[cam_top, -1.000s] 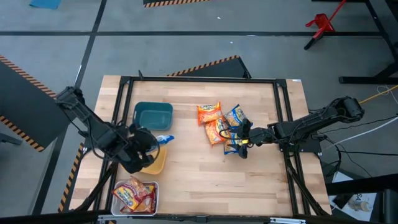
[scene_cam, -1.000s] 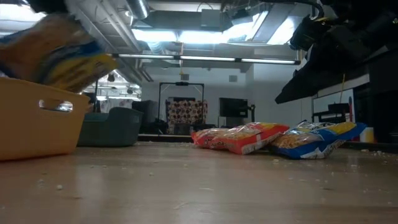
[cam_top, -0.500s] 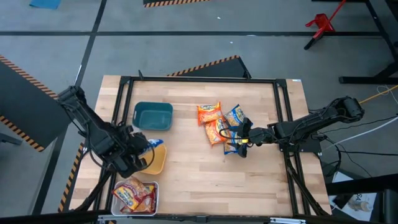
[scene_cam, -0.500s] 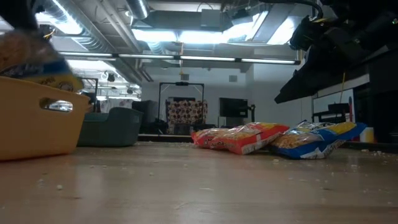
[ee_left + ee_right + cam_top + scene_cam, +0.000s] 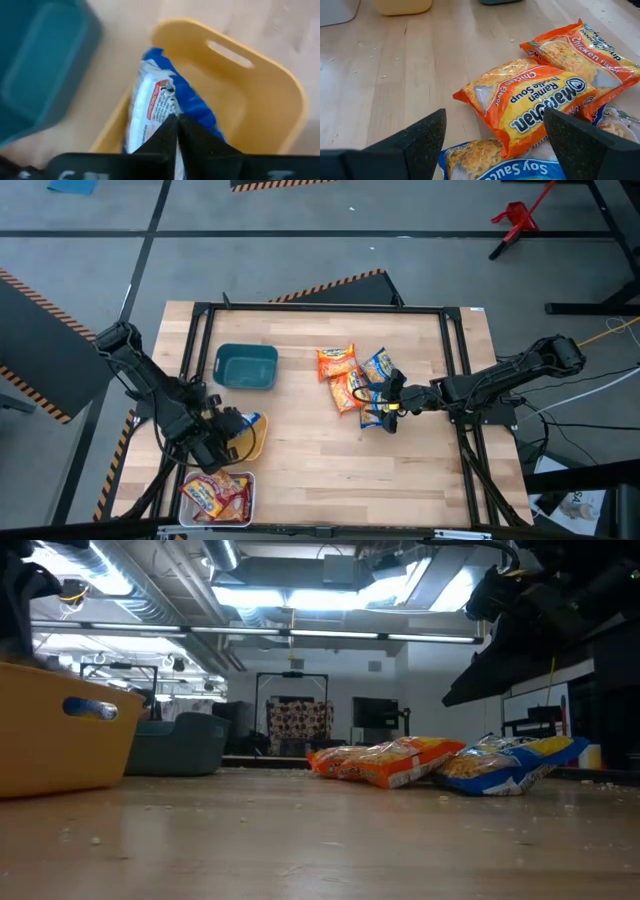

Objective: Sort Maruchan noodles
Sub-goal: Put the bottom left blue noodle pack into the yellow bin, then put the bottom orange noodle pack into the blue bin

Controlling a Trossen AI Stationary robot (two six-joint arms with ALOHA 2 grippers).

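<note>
I have the left gripper [image 5: 176,131] pinched on a blue packet [image 5: 155,107] over the yellow tray [image 5: 260,85], where blues go; the right gripper [image 5: 492,140] gapes wide and empty above the pile

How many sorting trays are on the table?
3, all on the table's left: teal tray farthest back, yellow tray mid-way with a blue packet in it, white tray at the front.

A blue and white packet [image 5: 165,107] with red print is seen in the yellow tray [image 5: 260,90]. A teal tray [image 5: 246,366] and a white tray [image 5: 217,497] are shown. 2 orange packets [image 5: 530,102] carry yellow and white lettering on the pale wood table [image 5: 300,460].
</note>
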